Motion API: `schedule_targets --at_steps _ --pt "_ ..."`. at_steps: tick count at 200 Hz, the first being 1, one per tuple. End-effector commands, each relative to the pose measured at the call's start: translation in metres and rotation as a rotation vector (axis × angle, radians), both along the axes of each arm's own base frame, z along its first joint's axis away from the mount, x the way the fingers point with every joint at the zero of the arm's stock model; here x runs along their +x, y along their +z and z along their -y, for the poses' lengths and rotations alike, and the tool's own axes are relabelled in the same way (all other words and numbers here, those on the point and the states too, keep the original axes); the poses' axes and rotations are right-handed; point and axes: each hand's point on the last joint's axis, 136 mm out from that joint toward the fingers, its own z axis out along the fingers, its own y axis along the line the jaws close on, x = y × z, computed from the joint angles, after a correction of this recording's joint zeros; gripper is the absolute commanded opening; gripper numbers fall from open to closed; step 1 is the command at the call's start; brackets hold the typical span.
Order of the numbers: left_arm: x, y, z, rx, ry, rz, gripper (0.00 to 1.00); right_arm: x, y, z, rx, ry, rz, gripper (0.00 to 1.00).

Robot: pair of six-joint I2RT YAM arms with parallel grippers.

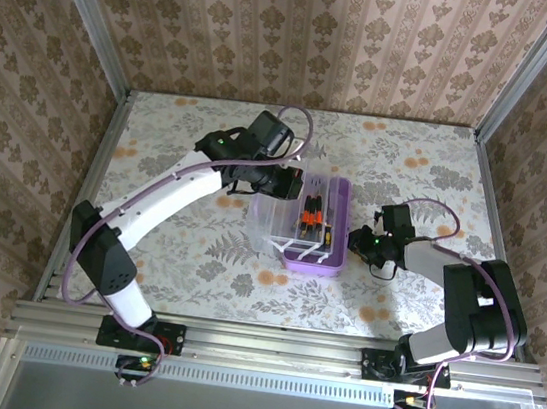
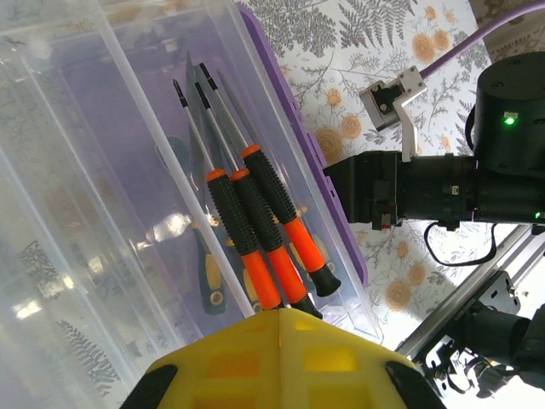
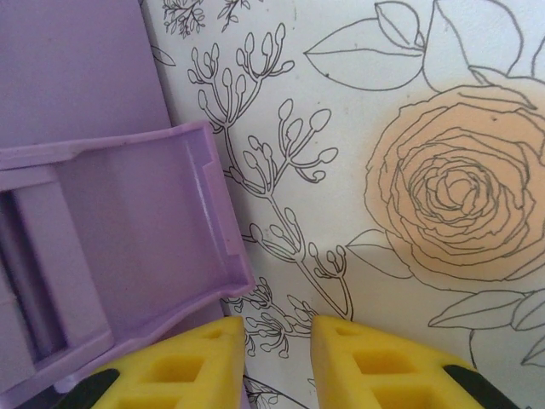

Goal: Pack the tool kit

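Left fingers [image 2: 230, 366] clenched against clear lid [image 2: 85, 170]; right fingers [image 3: 187, 366] released, empty, beside latch [image 3: 128, 230]. Let go of lid, leaving box [image 1: 314, 262] open.

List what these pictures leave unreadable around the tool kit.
- Left wrist view: whether the left tool pinches the clear lid; its own yellow fingers cover the contact.
- Left wrist view: items beneath the three screwdrivers, blurred by plastic.
- Right wrist view: the purple box, cut by the left edge.
- Top view: screwdriver tip shapes, too small.
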Motion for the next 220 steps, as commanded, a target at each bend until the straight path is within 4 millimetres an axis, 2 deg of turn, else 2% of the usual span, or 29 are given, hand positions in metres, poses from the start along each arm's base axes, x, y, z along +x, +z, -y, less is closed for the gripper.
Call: schedule_targets --at_steps 1,30,53,66,79,87,96,111,125,138,149,159,163,179,195,220 --pt "0.001 0.013 0.016 -0.054 -0.023 -0.001 0.07 0.002 0.003 -0.018 0.050 0.075 0.011 0.30" --pt "0.000 0.016 0.031 -0.064 -0.054 0.000 0.07 0.002 0.002 -0.017 0.048 0.077 0.010 0.30" --pt "-0.002 0.039 0.040 -0.084 -0.090 0.040 0.07 0.002 0.003 -0.016 0.047 0.075 0.010 0.30" --pt "-0.003 0.057 0.038 -0.086 -0.103 0.085 0.14 0.002 0.004 -0.016 0.047 0.075 0.011 0.30" --pt "0.003 0.074 0.022 -0.062 -0.063 0.157 0.21 0.003 0.006 -0.016 0.048 0.076 0.014 0.30" --pt "0.006 0.083 0.008 -0.045 -0.031 0.205 0.30 0.002 0.006 -0.016 0.047 0.078 0.013 0.30" --pt "0.014 0.089 -0.014 -0.014 0.035 0.255 0.46 0.003 0.007 -0.016 0.047 0.079 0.018 0.30" --pt "0.025 0.091 -0.058 0.034 0.154 0.315 0.61 0.003 0.008 -0.015 0.046 0.080 0.020 0.30" --pt "0.034 0.083 -0.102 0.042 0.295 0.321 0.76 0.002 0.009 -0.015 0.044 0.081 0.020 0.30" --pt "0.038 0.068 -0.142 0.025 0.427 0.312 0.99 0.003 0.010 -0.015 0.044 0.080 0.023 0.31" --pt "0.038 0.055 -0.172 -0.005 0.538 0.304 1.00 0.003 0.011 -0.015 0.042 0.078 0.025 0.32" --pt "0.033 0.037 -0.185 -0.041 0.572 0.279 1.00 0.003 0.012 -0.015 0.043 0.077 0.030 0.32" --pt "0.034 0.029 -0.196 -0.053 0.607 0.263 1.00 0.004 0.013 -0.015 0.043 0.077 0.030 0.32" --pt "0.031 0.001 -0.209 -0.075 0.643 0.200 1.00 0.006 0.015 -0.014 0.042 0.071 0.034 0.32" --pt "0.028 -0.030 -0.219 0.005 0.674 0.147 1.00 0.007 0.016 -0.014 0.039 0.068 0.036 0.33" --pt "0.031 -0.058 -0.212 0.046 0.648 0.066 1.00 0.007 0.017 -0.013 0.036 0.065 0.036 0.34"
